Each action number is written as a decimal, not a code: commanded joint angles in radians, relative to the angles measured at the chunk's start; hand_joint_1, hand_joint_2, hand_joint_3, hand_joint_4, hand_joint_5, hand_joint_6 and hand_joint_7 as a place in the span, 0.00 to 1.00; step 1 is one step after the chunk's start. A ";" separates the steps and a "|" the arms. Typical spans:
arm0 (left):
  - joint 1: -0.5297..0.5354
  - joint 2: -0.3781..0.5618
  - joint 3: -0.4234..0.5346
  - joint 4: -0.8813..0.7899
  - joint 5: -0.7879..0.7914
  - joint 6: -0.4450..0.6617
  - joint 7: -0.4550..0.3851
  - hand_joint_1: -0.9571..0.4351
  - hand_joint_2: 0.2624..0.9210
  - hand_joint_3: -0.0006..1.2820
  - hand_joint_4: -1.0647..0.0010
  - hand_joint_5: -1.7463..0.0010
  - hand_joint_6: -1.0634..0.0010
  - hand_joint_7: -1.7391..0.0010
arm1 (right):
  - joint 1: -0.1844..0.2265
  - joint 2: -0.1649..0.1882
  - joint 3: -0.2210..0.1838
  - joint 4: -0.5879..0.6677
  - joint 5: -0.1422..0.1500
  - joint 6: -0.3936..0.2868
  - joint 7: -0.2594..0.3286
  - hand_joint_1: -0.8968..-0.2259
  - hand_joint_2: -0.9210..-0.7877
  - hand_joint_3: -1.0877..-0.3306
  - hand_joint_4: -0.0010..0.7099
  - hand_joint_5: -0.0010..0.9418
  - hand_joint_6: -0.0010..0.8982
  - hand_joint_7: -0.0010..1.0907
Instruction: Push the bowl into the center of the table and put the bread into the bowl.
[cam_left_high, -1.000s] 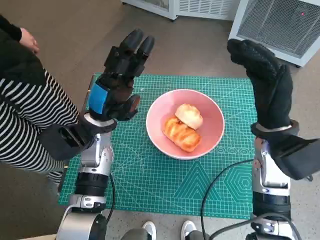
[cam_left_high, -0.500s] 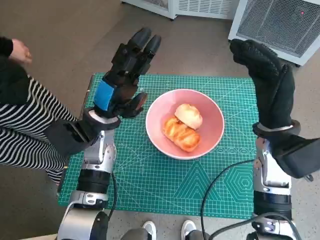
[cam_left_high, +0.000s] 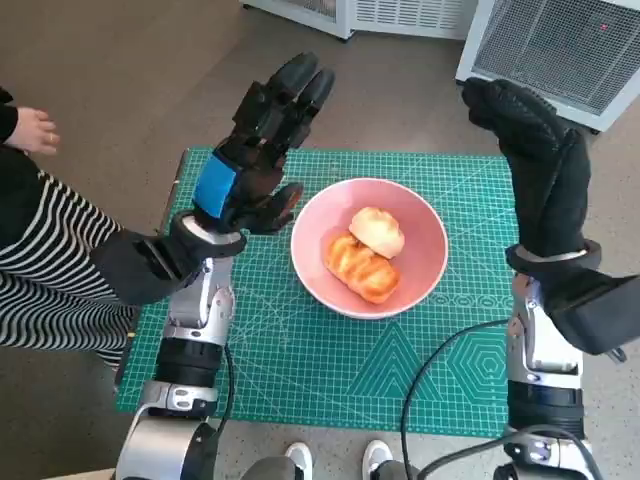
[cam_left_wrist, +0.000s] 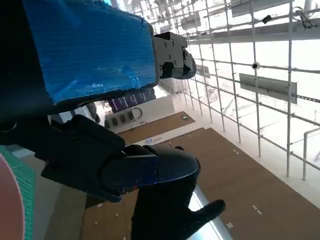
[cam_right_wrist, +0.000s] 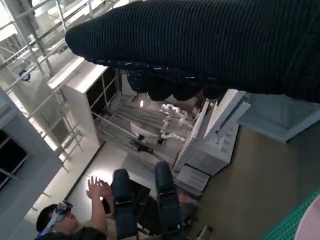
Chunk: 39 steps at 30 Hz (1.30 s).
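A pink bowl (cam_left_high: 425, 262) sits near the middle of the green cutting mat (cam_left_high: 300, 350). Two pieces of bread lie inside it: a pale round bun (cam_left_high: 377, 231) and a glazed golden pastry (cam_left_high: 361, 268). My left hand (cam_left_high: 253, 152) is raised above the mat's left side, fingers stretched out and apart, holding nothing. My right hand (cam_left_high: 537, 160) in its black glove is raised over the mat's right edge, empty, fingers extended. A thin slice of the bowl's rim (cam_left_wrist: 6, 200) shows in the left wrist view. Both hands are clear of the bowl.
A person in a striped garment (cam_left_high: 45, 255) stands at the left, one hand (cam_left_high: 30, 128) lifted. White appliances (cam_left_high: 560, 50) stand beyond the table. A black cable (cam_left_high: 430, 370) runs across the mat's near right. Shoes (cam_left_high: 335, 458) show at the near edge.
My left hand has drifted slightly right, toward the far side. The person's hand has moved left and lower. Bowl, bread and right hand are unchanged.
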 joint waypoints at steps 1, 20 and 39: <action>-0.009 0.000 -0.003 -0.020 0.007 0.014 0.010 0.16 1.00 0.37 0.92 0.99 1.00 0.72 | 0.002 -0.009 0.001 0.014 -0.015 0.002 -0.007 0.29 0.00 0.53 0.22 0.00 0.01 0.45; 0.008 0.000 -0.010 -0.053 0.019 0.022 0.043 0.17 1.00 0.37 0.93 0.99 1.00 0.73 | 0.001 -0.003 0.010 0.028 -0.004 -0.009 0.000 0.26 0.00 0.53 0.22 0.00 0.01 0.45; 0.028 0.000 -0.014 -0.071 0.028 0.015 0.060 0.17 0.99 0.35 0.92 0.98 1.00 0.73 | 0.012 -0.006 0.017 0.021 -0.001 -0.015 0.000 0.28 0.00 0.53 0.22 0.00 0.01 0.46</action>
